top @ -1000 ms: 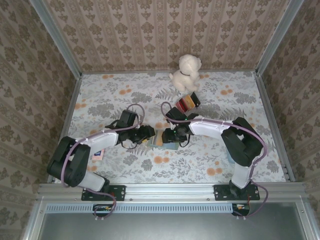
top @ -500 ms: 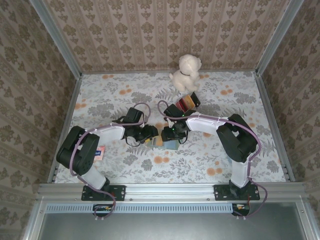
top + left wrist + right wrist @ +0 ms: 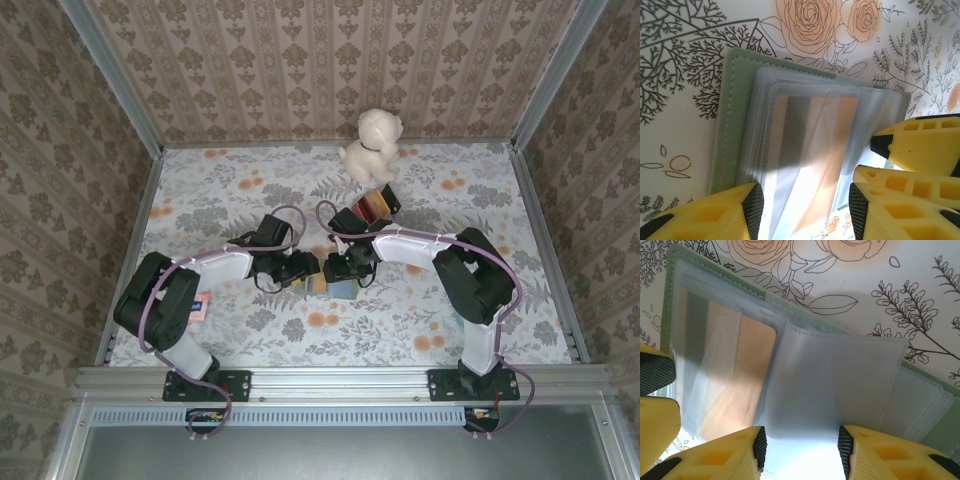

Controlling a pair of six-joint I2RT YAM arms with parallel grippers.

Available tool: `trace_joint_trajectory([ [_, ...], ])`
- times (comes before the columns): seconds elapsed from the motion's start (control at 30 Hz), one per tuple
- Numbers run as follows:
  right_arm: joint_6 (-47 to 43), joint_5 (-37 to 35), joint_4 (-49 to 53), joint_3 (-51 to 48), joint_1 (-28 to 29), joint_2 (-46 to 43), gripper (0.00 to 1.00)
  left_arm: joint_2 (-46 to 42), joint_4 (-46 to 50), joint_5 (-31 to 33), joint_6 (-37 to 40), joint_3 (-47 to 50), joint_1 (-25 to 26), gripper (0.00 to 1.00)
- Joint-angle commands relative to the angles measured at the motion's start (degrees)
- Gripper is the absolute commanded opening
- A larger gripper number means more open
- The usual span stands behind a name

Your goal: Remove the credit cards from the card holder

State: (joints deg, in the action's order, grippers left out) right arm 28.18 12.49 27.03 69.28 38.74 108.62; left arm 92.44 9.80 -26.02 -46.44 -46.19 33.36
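The left jaws stood partly apart astride the stack of clear sleeves (image 3: 805, 165). The right jaws likewise straddled one turned-out sleeve leaf (image 3: 840, 380). We could not tell whether either pair pinched the plastic or merely bracketed it. We judged the right kept that leaf aside so the left could reach the orange-and-grey card (image 3: 845, 125), not yet drawn out. The sage-green card holder (image 3: 342, 290) lay open on the floral counter (image 3: 450, 190) between both arms, near the striped block (image 3: 375, 205).

Lab booth: aluminium frame (image 3: 340, 380), wallpapered walls (image 3: 330, 70)
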Motion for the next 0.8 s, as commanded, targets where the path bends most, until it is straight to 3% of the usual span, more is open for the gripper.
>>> trace_joint_trajectory([
  [0.0,-0.89,-0.14,1.37,-1.42,-0.43,2.30,0.47,1.64,5.81,3.17,1.96,-1.44,0.80,0.54],
  [0.53,-1.00,-0.98,0.94,-2.31,-0.68,2.91,0.46,-0.23,10.96,7.62,4.01,-4.34,2.49,0.50],
  [0.77,-1.19,-0.89,0.92,-2.39,-0.78,2.84,0.46,1.57,8.40,5.63,3.63,-4.57,3.22,0.40],
])
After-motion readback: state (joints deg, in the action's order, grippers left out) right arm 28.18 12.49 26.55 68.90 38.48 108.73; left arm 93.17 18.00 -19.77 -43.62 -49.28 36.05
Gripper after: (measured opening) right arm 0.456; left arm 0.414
